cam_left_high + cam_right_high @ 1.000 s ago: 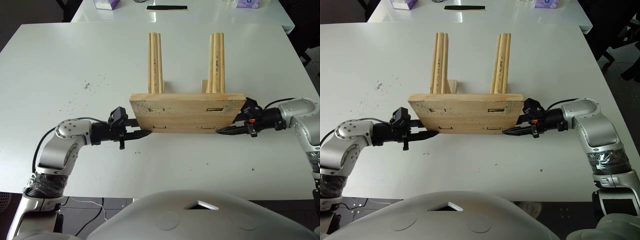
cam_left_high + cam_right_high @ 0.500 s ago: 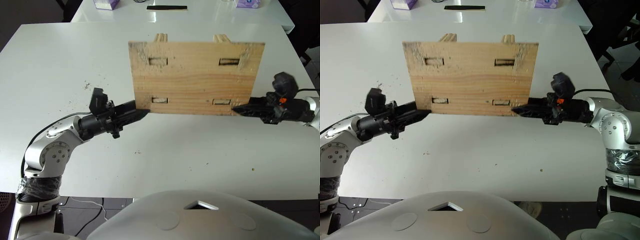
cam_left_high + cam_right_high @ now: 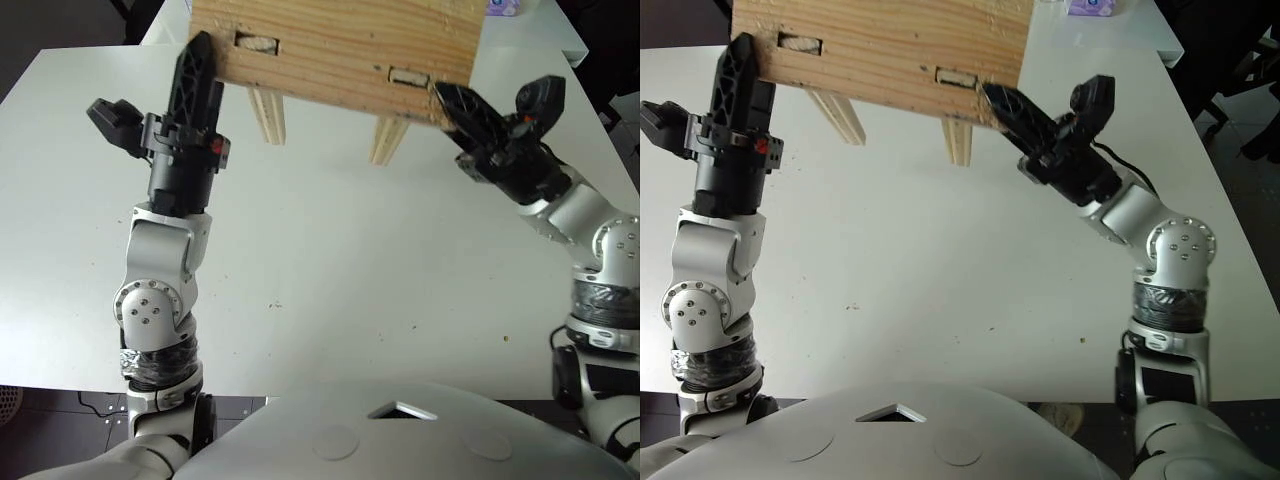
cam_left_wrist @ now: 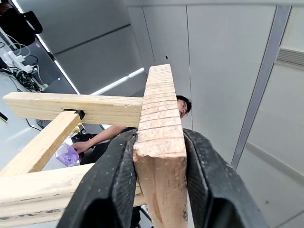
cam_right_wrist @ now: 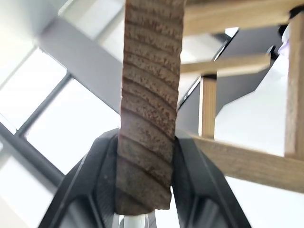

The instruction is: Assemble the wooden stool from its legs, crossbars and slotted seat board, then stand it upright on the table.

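Stool (image 3: 340, 45) aloft, clamped — left end effector (image 3: 197, 55), right end effector (image 3: 455, 100)

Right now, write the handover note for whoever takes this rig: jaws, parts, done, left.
Left gripper: jaws shut on the left end of the seat board.
Right gripper: jaws shut on the board's right end.
Parts: the board is tilted, in the air over the white table. The legs point down, seemingly clear of the tabletop, with a crossbar between them.
Done: the parts look joined.
Left: lower until the legs stand on the table, then open both jaws.
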You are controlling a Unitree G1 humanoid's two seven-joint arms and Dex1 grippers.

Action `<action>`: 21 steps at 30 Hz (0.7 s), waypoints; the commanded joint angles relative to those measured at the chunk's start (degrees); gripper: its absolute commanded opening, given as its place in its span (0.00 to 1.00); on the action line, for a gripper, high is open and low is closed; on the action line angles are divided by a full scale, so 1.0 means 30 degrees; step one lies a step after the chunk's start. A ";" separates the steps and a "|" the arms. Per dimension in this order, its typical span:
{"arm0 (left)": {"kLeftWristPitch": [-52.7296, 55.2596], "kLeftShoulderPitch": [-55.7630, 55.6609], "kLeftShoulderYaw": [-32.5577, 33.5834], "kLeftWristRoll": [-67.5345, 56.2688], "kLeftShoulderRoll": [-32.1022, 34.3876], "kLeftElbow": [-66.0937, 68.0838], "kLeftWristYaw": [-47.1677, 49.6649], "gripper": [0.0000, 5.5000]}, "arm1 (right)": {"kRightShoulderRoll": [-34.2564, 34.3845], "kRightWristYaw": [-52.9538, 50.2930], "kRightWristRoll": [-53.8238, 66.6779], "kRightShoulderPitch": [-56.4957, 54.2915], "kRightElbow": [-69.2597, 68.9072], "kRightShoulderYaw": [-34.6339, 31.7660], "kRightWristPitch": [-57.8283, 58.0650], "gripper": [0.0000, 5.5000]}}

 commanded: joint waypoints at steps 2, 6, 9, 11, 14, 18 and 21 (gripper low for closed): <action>-0.1282 -0.1378 -0.1370 -0.0527 -0.2123 -0.3259 0.6411 0.24 | 0.3746 -1.1151 0.2058 -0.3658 -0.3134 -0.1214 -0.5130 0.25; -0.1702 -0.0818 -0.1587 0.0523 -0.3064 -0.2746 0.8672 0.24 | 0.3216 -1.5046 0.1826 -0.2466 -0.2878 0.0390 -0.5166 0.25; -0.2103 -0.1059 -0.1004 0.0819 -0.3492 -0.1490 1.0181 0.24 | 0.3173 -1.6737 0.1572 -0.1678 -0.3084 0.1150 -0.5155 0.25; -0.2226 -0.1305 -0.0691 0.0950 -0.3656 -0.0920 1.0731 0.24 | 0.3083 -1.7493 0.1036 -0.1452 -0.2972 0.1489 -0.5213 0.25; -0.2116 -0.1220 -0.0527 0.1298 -0.3884 -0.0221 1.1059 0.24 | 0.2735 -1.7866 -0.0594 -0.0543 -0.2023 0.2048 -0.4963 0.25; -0.1663 -0.1062 -0.0654 0.1954 -0.4152 0.0735 1.1224 0.24 | 0.2543 -1.7130 -0.2439 0.0664 -0.0971 0.2541 -0.4691 0.25; -0.1284 -0.1170 -0.0799 0.2465 -0.4186 0.1130 1.1230 0.24 | 0.2521 -1.6554 -0.3261 0.1060 -0.0355 0.2713 -0.4750 0.25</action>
